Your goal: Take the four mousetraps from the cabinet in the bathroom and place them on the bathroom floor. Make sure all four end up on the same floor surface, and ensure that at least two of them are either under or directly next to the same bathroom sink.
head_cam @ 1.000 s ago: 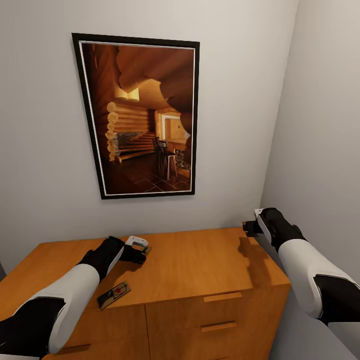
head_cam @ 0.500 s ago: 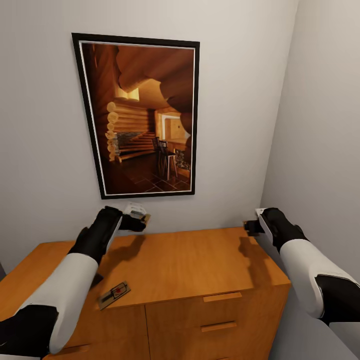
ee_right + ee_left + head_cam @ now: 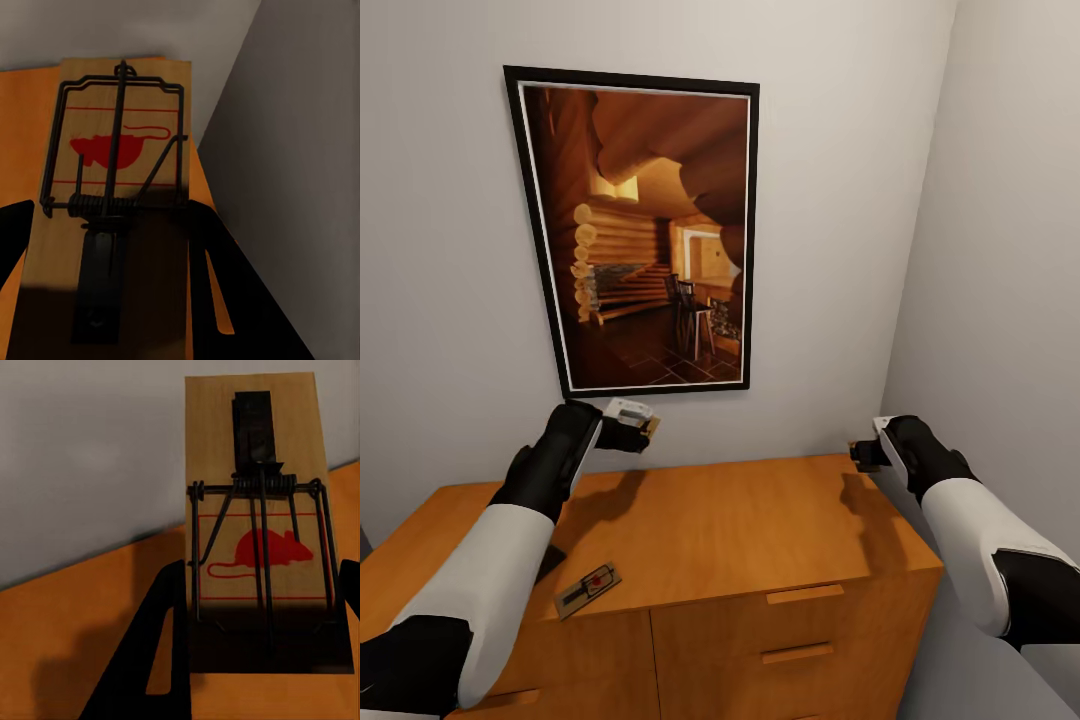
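Mousetraps are the objects handled: one (image 3: pixel 259 547) is pinched between the jaws of the left gripper (image 3: pixel 628 432), held in the air above the cabinet (image 3: pixel 740 530) and close to the wall under the framed picture (image 3: pixel 640 230); in the left wrist view its wooden board, wire spring and red mouse print are plainly seen, with the orange top below it. A second mousetrap (image 3: pixel 112 202) is clamped in the right gripper (image 3: pixel 863 454), held over the cabinet's far right corner beside the side wall; only a dark stub of it is made out in the head view. A third mousetrap (image 3: pixel 587 589) is left lying flat on the cabinet top near the front edge, just beside the left forearm. A fourth is not made out in these pictures. The drawer fronts (image 3: pixel 800 640) are seen shut; nothing of their contents can be told. Progress is judged early: two traps are lifted clear, none is yet set on the bathroom floor, and no sink is in sight from here. Carrying, placing beside the sink, and fetching the remaining traps are judged still to be done
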Controlling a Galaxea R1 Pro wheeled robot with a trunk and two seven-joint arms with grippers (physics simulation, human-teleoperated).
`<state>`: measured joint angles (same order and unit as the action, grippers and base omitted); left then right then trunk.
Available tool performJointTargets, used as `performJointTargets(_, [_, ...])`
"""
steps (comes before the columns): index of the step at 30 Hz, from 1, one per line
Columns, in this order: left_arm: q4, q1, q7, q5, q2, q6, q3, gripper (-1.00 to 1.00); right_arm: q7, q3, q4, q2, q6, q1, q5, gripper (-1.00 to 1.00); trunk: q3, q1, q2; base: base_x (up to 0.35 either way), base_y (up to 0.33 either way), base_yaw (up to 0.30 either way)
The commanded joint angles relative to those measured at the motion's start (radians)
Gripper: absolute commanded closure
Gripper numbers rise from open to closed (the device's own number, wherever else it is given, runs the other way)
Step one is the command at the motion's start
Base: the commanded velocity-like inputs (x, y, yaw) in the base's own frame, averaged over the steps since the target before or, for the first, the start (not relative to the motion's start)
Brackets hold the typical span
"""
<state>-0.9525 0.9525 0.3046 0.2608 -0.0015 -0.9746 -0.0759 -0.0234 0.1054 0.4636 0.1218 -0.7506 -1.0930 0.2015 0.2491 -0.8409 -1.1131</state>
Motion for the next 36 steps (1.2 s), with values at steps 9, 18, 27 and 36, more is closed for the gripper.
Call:
performJointTargets(9, [0.009,0.001,0.011,0.005,0.0,-0.006,-0.001,1.0,-0.002,0.005,0.001,-0.001,-0.003,-0.001,0.003,1.0,0.001,0.0,-0.001,0.0,0.0,0.0])
performJointTargets(18, [0.064,0.0,0.01,0.001,-0.001,-0.004,-0.001,1.0,0.003,0.007,0.002,-0.002,-0.002,-0.001,0.003,1.0,0.001,0.0,-0.001,0.0,0.0,0.0])
performJointTargets(27, [0.118,0.001,0.01,-0.003,-0.001,-0.002,0.003,1.0,0.004,0.008,0.003,-0.006,-0.001,-0.001,0.002,1.0,0.001,0.0,-0.001,-0.144,0.0,0.0])
performJointTargets(36, [0.148,0.001,0.009,-0.003,0.002,0.001,0.005,1.0,0.006,0.007,0.003,-0.01,-0.001,-0.001,0.002,1.0,0.001,0.0,-0.001,-0.332,0.0,0.0])
